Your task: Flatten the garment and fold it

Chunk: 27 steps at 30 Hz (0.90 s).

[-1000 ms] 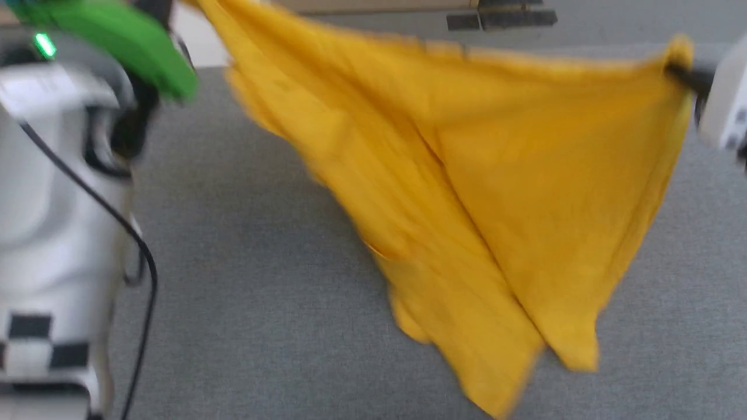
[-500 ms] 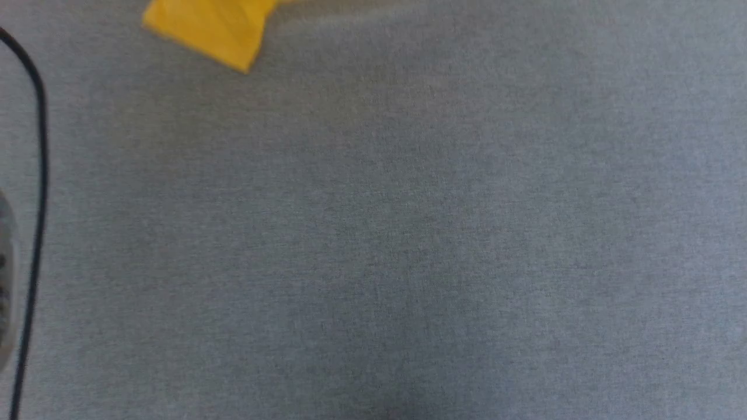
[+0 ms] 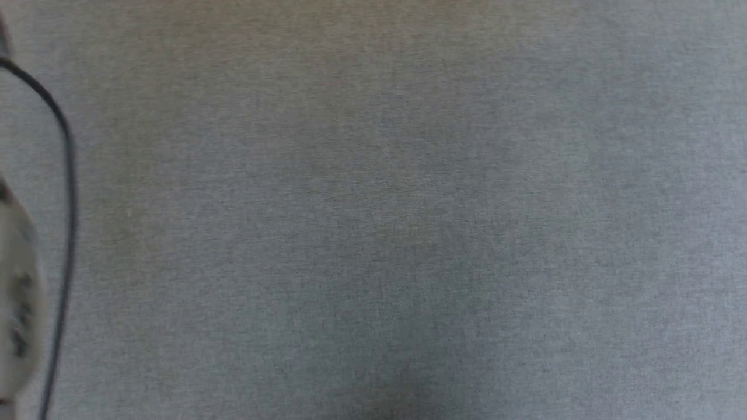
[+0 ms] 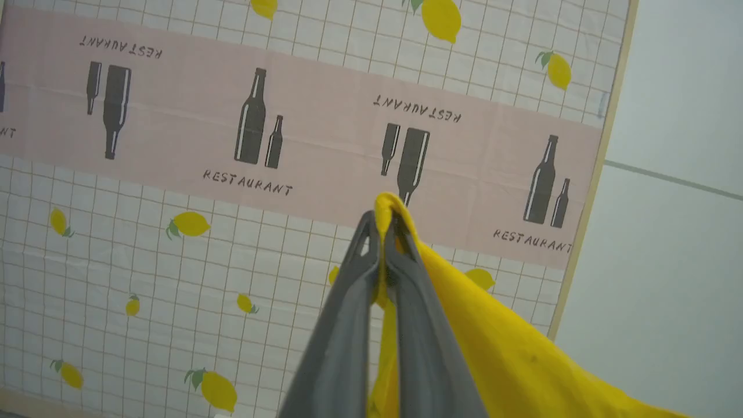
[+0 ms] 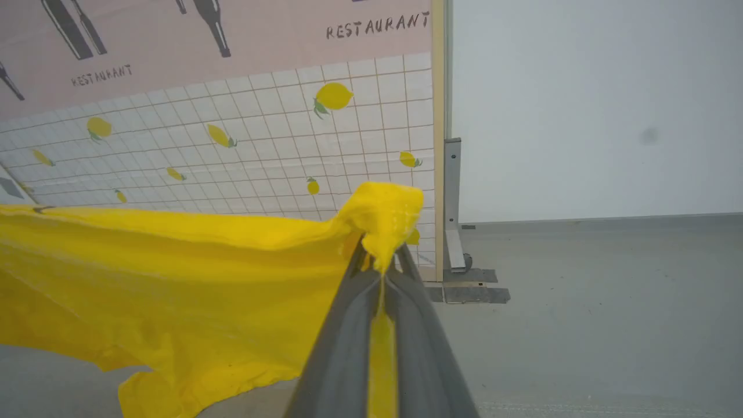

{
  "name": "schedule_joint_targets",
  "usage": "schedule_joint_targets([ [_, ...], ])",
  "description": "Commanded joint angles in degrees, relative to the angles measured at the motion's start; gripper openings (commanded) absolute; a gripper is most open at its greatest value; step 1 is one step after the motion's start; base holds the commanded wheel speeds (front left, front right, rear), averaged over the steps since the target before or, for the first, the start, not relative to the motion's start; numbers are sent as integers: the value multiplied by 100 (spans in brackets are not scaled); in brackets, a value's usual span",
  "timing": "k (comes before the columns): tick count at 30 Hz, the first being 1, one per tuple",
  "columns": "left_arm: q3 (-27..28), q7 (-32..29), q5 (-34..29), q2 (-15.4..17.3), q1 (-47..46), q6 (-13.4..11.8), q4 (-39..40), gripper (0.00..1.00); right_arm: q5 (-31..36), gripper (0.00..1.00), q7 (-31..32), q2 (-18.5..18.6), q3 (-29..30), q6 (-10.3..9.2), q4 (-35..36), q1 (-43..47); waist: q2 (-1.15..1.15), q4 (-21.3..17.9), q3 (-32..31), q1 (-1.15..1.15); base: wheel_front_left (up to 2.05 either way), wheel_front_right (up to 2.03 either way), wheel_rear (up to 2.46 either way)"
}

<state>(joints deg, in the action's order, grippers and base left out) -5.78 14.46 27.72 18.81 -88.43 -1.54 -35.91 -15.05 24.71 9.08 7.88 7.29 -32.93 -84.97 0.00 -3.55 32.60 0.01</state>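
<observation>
In the left wrist view, the left gripper is clamped on a pinch of the garment. Its yellow cloth falls away toward the lower right of the frame, in front of a panel printed with lemons and bottles. In the right wrist view, the right gripper pinches another bunched edge at frame centre, and the cloth stretches off to the left edge. The head view shows a grey surface, with a black cable down the left side beside a blurred pale shape, possibly part of the robot's arm.
</observation>
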Motion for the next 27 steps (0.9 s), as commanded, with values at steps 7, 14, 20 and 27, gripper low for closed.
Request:
schedule_joint_targets([
  [7, 312, 51, -268, -201, 2336, 296, 535, 0, -1214, 0, -710, 387, -527, 20, 222, 2220, 0, 480, -1447, -1, 0, 0, 0],
  [14, 554, 52, -422, -794, 5347, 322, 1529, 0, -2058, 0, -1175, 540, -595, 20, 770, 5120, 0, 710, -2662, -1, 0, 0, 0],
  [20, 556, 53, -353, -1279, 7555, 205, 1881, 0, -2152, 0, -1444, 196, -205, 20, 1078, 7254, 0, 779, -3100, -1, 0, 0, 0],
  [27, 652, -105, 44, -1476, 9340, 3, 2045, 0, -1796, 0, -1343, -38, 71, 20, 1342, 8742, 0, 688, -3371, -1, 0, 0, 0],
])
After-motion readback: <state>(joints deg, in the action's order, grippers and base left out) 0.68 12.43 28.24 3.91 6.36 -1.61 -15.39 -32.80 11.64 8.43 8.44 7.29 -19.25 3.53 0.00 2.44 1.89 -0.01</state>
